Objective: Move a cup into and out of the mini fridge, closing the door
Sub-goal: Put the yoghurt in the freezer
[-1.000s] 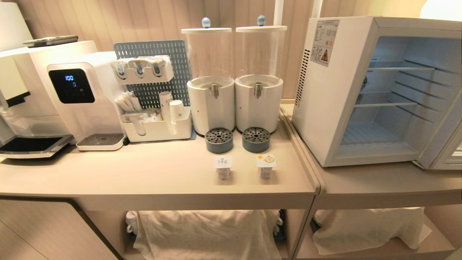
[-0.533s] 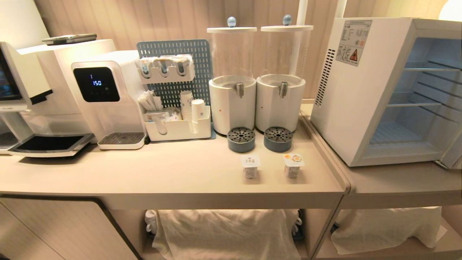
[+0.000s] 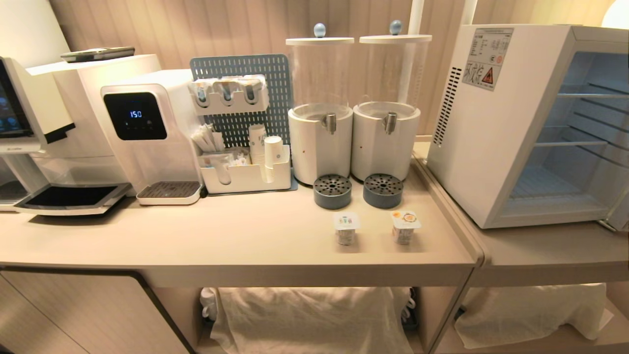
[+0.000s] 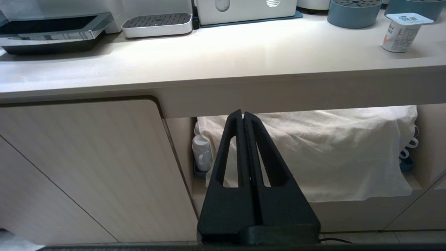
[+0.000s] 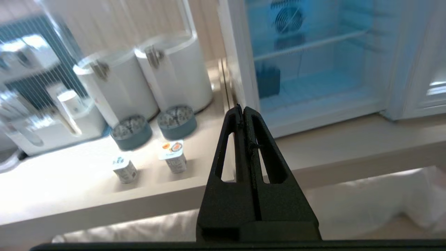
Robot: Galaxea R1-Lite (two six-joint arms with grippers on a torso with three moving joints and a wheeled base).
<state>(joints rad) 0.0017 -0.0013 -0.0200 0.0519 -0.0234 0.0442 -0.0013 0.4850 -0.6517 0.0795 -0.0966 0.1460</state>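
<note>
Standing open beyond your clenched right fingers (image 5: 243, 109), the mini fridge (image 3: 496, 123) holds no cup. Your left fingers (image 4: 243, 114), clenched too, sit below the bench (image 4: 216, 66) edge; two cups (image 5: 172, 155) stand ahead of the right ones.

Left pincer (image 4: 244, 115), right pincer (image 5: 243, 109): matte black, tapered, slotted triangular fingers.

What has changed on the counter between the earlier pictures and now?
Only the camera moved: the whole view slid right, so the mini fridge sits nearer the picture's edge. Nothing was grasped or released. The two small cups stay in front of the dispensers, the fridge is still open, and both grippers remain shut and empty.
</note>
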